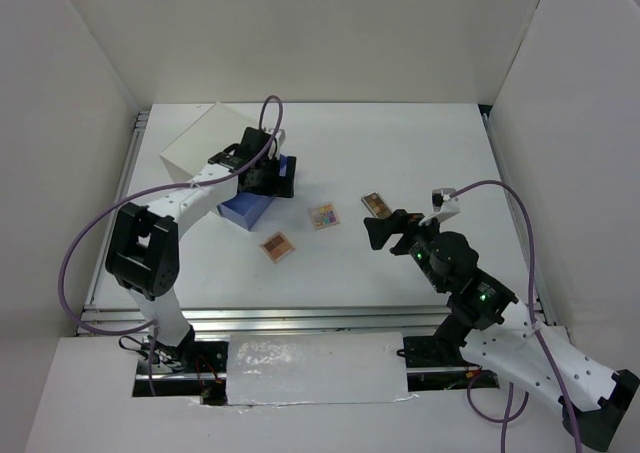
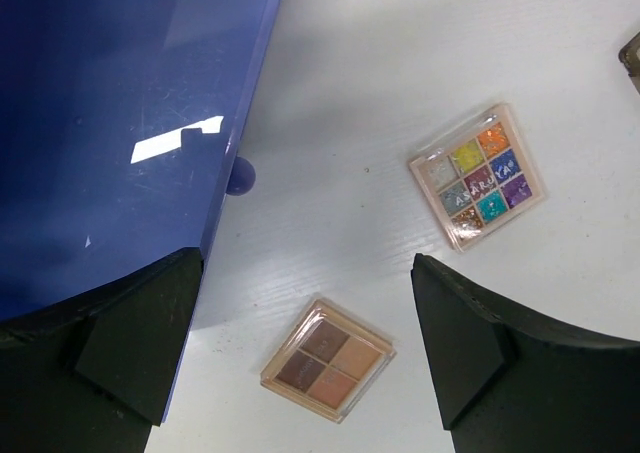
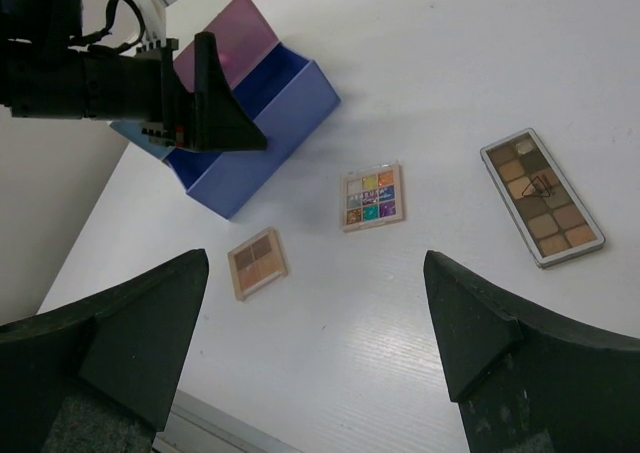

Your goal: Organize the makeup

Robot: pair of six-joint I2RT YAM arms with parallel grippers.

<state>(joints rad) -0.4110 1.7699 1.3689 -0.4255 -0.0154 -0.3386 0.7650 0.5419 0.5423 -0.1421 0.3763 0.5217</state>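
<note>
Three palettes lie on the white table: a brown four-pan square palette, a colourful nine-pan square palette and a long neutral palette. My left gripper is open and empty, beside the pulled-out blue drawer. My right gripper is open and empty, hovering just in front of the long palette. Lipsticks, bottle and clear tube are out of view.
A white box with a pink drawer stands at the back left. The blue drawer's knob sticks out toward the palettes. White walls enclose the table on three sides.
</note>
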